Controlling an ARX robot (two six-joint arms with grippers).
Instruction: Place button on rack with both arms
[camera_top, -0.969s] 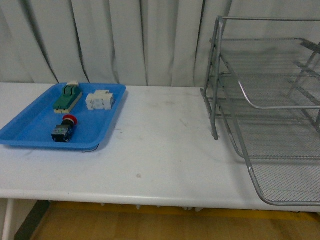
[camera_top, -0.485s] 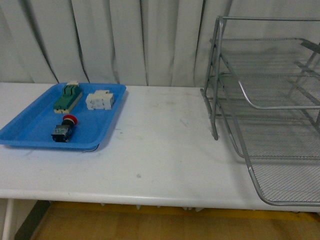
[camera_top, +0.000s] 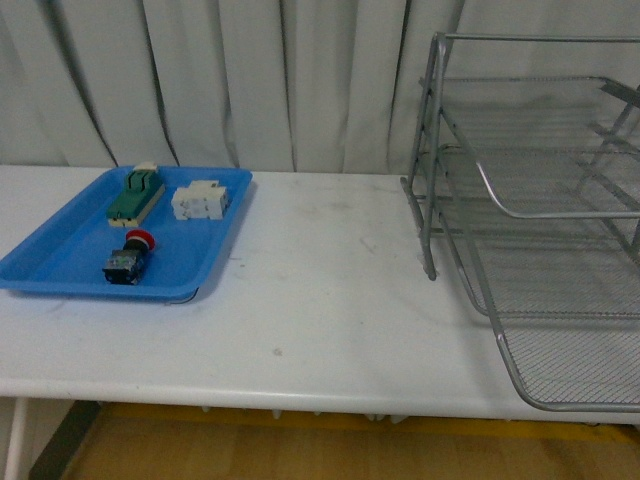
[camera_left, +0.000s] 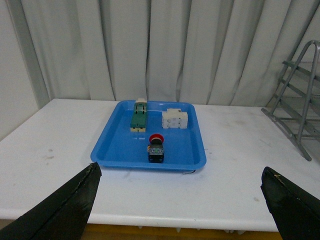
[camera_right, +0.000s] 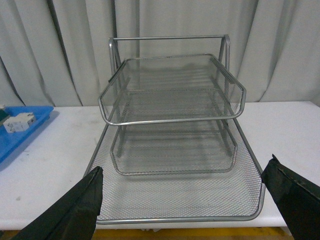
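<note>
The button, red cap on a black body, lies in the blue tray at the table's left; it also shows in the left wrist view. The silver wire-mesh rack stands at the right and fills the right wrist view. Neither arm shows in the front view. My left gripper is open and empty, back from the tray's near edge. My right gripper is open and empty, in front of the rack's lowest tier.
A green terminal block and a white block lie at the back of the blue tray. Grey curtains hang behind the white table. The table's front edge runs close below both grippers.
</note>
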